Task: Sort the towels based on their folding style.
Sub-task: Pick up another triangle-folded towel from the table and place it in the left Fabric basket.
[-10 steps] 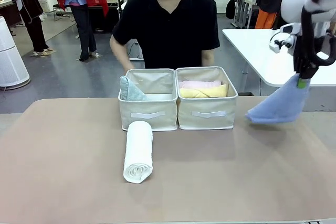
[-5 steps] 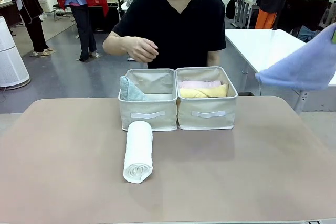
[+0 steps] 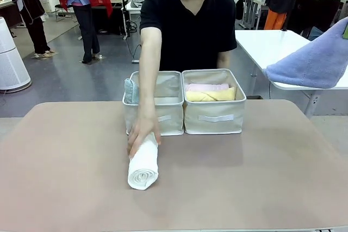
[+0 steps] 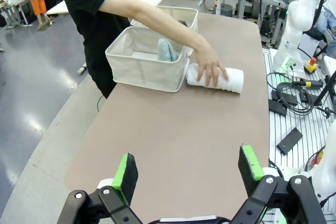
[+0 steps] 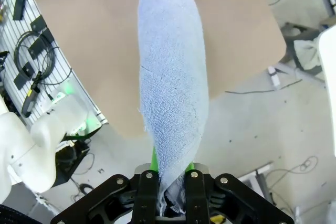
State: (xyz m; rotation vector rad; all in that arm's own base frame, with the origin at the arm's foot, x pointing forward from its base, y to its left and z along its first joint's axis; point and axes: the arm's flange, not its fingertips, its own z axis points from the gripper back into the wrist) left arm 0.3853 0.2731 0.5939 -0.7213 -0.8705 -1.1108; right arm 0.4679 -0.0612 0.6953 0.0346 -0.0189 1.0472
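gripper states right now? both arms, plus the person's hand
Left gripper: open, empty.
Right gripper: shut on the blue towel.
Person's hand: on the white towel roll.

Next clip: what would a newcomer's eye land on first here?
The periwinkle blue towel, clamped in the shut right pincer and held high at the right side of the table. Next, the person's hand resting on the white rolled towel, which lies in front of the left basket.
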